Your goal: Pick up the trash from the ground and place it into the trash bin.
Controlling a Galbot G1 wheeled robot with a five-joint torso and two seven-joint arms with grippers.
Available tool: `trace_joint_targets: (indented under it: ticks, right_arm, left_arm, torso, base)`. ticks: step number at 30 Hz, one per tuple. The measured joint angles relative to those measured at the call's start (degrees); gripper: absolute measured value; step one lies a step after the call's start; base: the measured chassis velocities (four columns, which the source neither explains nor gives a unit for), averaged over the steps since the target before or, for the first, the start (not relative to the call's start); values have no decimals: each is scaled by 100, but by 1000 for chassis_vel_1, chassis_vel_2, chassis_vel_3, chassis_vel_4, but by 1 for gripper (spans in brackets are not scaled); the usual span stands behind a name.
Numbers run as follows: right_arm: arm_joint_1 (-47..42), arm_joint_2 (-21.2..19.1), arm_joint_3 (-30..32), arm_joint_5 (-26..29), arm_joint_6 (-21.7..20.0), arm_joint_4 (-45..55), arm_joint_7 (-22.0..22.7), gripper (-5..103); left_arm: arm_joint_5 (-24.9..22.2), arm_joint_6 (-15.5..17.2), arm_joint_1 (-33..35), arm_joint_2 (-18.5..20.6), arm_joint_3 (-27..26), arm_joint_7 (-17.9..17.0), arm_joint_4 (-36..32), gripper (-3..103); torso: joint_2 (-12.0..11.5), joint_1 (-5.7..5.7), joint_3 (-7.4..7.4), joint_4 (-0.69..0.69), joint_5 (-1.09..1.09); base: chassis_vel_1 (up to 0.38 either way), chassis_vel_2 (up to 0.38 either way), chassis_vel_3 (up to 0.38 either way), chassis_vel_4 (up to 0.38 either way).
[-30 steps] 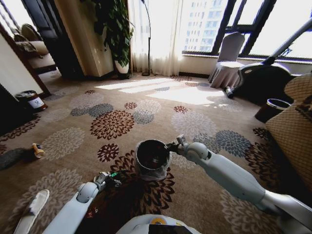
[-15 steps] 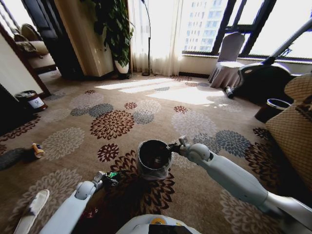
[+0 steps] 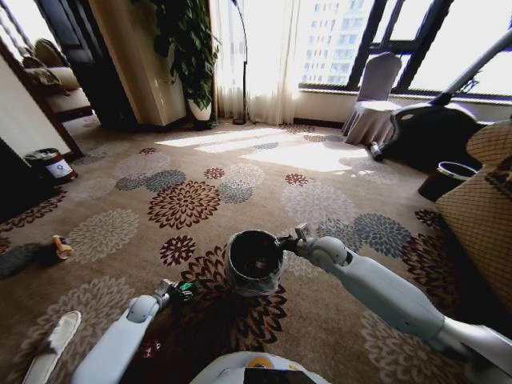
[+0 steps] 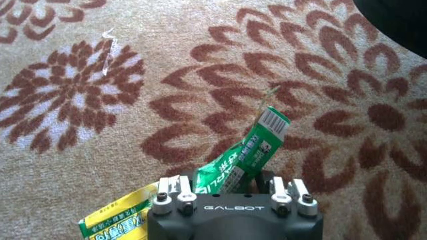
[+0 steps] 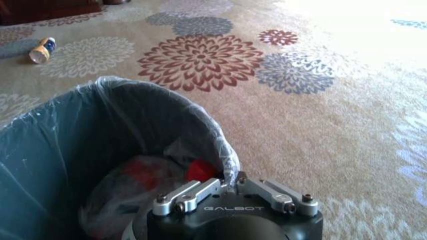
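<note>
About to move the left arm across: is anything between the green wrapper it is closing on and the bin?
Nothing visible. The left gripper, closing on the green wrapper, sits low beside the trash bin, which the right gripper holds by its rim. Between them is open carpet, and the bin's mouth is uncovered.

Hotel lounge: floral carpet (image 3: 184,204), covered banquet chair (image 3: 374,100).

Open carpet (image 3: 264,172) fills the middle of the head view, with free passage from the trash bin (image 3: 253,262) at lower centre up to the sunlit patch. The bin's mouth faces up, unobstructed above, with red litter inside. A small brown bottle (image 3: 61,246) at mid left and a flat beige slipper-shaped piece (image 3: 53,344) at lower left lie on the floor.
</note>
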Motion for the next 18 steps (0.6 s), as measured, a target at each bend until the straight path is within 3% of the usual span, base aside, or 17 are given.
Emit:
trace_joint_targets:
  ticks: [3, 10, 15, 18]
  right_arm:
    - [-9, -3, 12, -3, 0, 4, 0, 1]
    - [-29, -36, 52, -15, 27, 5, 0, 1]
    - [-67, -29, 63, -43, 47, 8, 0, 1]
    - [-120, -12, 102, -67, 55, 26, 0, 1]
  left_arm:
    - [4, -24, -36, -22, 6, -1, 60, 54]
    - [-5, -99, -68, -66, 16, -103, 137, 31]
    - [-42, -129, -91, -81, 18, -183, 151, 23]
    - [-182, -152, -116, -115, -2, -383, 107, 12]
  torso:
    - [0, 0, 0, 0, 1]
    - [0, 0, 0, 0, 0]
    - [0, 0, 0, 0, 0]
    - [0, 0, 0, 0, -1]
  base:
    - [0, 0, 0, 0]
    - [0, 0, 0, 0]
    - [0, 0, 0, 0]
    - [0, 0, 0, 0]
